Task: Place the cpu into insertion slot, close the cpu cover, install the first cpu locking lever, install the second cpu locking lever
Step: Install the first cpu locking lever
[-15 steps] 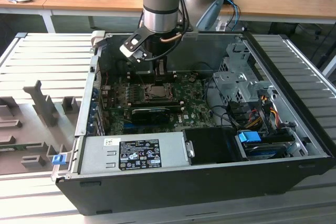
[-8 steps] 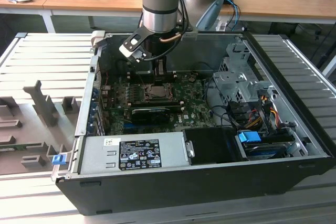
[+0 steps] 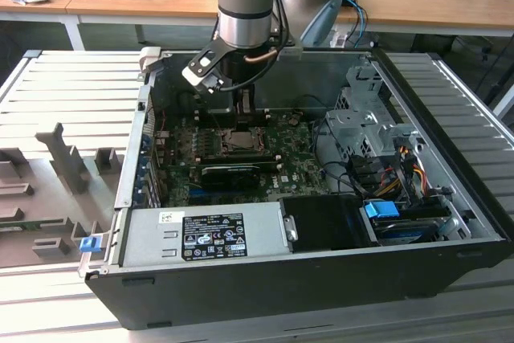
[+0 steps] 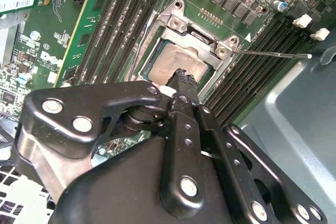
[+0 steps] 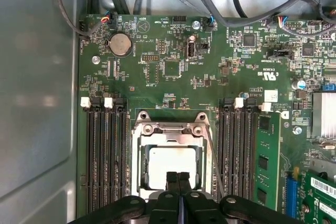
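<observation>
Inside the computer case [image 3: 265,299], the gripper [image 5: 178,176], fingers pressed together and empty, is hanging at the edge of the cpu [image 5: 169,161], which is sitting in the slot [image 5: 135,157] beneath the lowered cover [image 5: 170,139].

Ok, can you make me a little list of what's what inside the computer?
where: inside an open computer case
chip: lying flat, set into the green board
cover: lying around the chip, which shows through its window
jaws: shut, tips over one edge of the chip
lever: thin rod sticking out beside the cover
</observation>
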`<state>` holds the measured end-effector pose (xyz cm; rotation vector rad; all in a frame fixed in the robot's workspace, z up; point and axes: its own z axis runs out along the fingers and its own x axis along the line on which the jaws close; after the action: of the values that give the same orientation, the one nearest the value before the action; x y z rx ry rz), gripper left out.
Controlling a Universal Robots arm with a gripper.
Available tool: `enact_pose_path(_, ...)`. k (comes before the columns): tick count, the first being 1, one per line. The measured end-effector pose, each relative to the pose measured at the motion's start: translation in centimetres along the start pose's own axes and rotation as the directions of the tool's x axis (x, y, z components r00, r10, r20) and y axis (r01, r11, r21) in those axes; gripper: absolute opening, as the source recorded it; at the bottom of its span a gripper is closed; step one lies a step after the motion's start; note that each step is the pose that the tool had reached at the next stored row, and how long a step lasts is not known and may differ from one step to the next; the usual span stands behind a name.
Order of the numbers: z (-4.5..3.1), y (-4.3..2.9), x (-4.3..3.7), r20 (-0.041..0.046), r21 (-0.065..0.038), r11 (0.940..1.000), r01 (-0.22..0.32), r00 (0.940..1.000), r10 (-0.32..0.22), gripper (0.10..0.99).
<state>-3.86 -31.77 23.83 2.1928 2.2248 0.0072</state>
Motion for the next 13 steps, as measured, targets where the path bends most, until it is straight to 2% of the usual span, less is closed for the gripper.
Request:
enact_pose_path(7, -0.69, 0.01, -0.01, 0.0017, 0.0, 1.0, 0.0, 1.0, 0.0, 0.106)
enact_pose_path(13, -1.56, 0.03, -0.01, 0.0078, 0.0, 1.0, 0.0, 1.0, 0.0, 0.106)
